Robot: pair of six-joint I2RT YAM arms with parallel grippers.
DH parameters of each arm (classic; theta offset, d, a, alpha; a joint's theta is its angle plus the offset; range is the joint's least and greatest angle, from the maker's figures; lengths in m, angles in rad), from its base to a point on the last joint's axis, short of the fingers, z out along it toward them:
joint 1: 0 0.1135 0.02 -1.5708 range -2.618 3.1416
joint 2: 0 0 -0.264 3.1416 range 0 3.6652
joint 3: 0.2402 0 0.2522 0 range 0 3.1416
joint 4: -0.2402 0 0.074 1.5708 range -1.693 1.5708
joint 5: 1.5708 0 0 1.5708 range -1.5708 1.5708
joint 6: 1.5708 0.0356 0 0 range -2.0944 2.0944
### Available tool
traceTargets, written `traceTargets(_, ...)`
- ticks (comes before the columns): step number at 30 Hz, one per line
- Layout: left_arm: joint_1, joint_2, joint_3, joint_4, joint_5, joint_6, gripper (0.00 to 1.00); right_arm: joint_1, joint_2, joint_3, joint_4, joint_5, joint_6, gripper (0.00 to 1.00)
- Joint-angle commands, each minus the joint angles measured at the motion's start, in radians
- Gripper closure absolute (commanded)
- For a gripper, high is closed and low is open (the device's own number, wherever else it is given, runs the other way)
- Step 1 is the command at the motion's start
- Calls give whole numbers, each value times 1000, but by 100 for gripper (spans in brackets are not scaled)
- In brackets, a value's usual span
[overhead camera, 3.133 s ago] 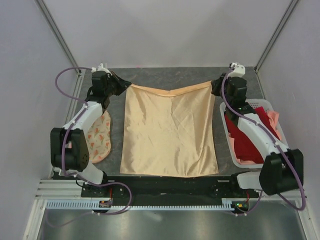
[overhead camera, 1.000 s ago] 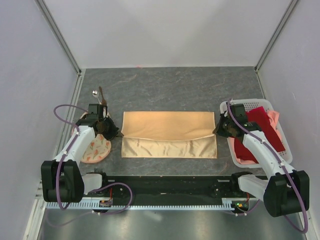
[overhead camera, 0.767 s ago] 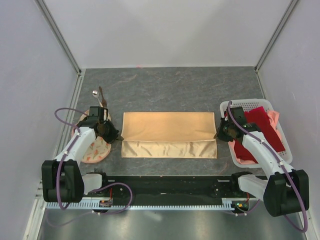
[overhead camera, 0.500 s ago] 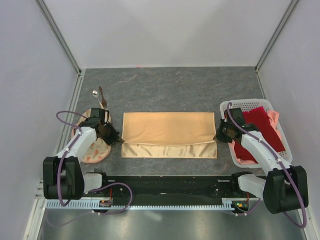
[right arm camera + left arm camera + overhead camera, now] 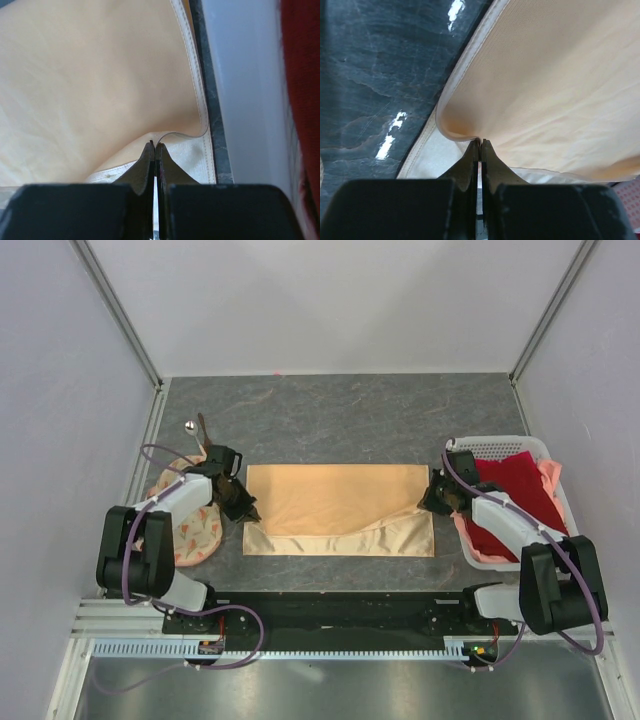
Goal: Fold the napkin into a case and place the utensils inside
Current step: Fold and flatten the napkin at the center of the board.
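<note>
The peach-orange napkin (image 5: 340, 498) lies folded in a wide band in the middle of the table, with a shinier lower layer (image 5: 400, 540) showing along its near side. My left gripper (image 5: 250, 513) is shut on the upper layer's near left corner, seen close in the left wrist view (image 5: 480, 142). My right gripper (image 5: 427, 503) is shut on the near right corner (image 5: 155, 145). The silver spoon (image 5: 190, 426) and the brown stick (image 5: 203, 430) lie together at the far left. No case is in view.
A round cream printed cloth (image 5: 192, 530) lies under my left arm. The white lattice basket (image 5: 497, 448) with a dark red cloth (image 5: 512, 502) stands right beside my right gripper; its wall (image 5: 240, 90) nearly touches the napkin's edge.
Both grippers moved down and toward the table's front, still pinching the corners. The upper layer's near edge now sags forward in the middle and rises at both ends.
</note>
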Motion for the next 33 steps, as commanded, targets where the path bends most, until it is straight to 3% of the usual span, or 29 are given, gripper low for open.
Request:
traceTargets(1,-9,54,46,29,-82,-62,98,9,99,-7,43,45,-21,100)
traceTargets(16,-19,290,207,28,-108,-109,98,126,297,146,51,218,-16,100)
traceTargets(24,-16,338,319,-17,-141,-123,98,126,465,338,64,283,-71,100)
traceTargets(28,-9,342,411,-61,-166,-88,98,118,493,439,22,327,-115,100)
traceTargets(33,-9,228,411,-77,-164,-26,98,117,395,450,-38,324,-125,100)
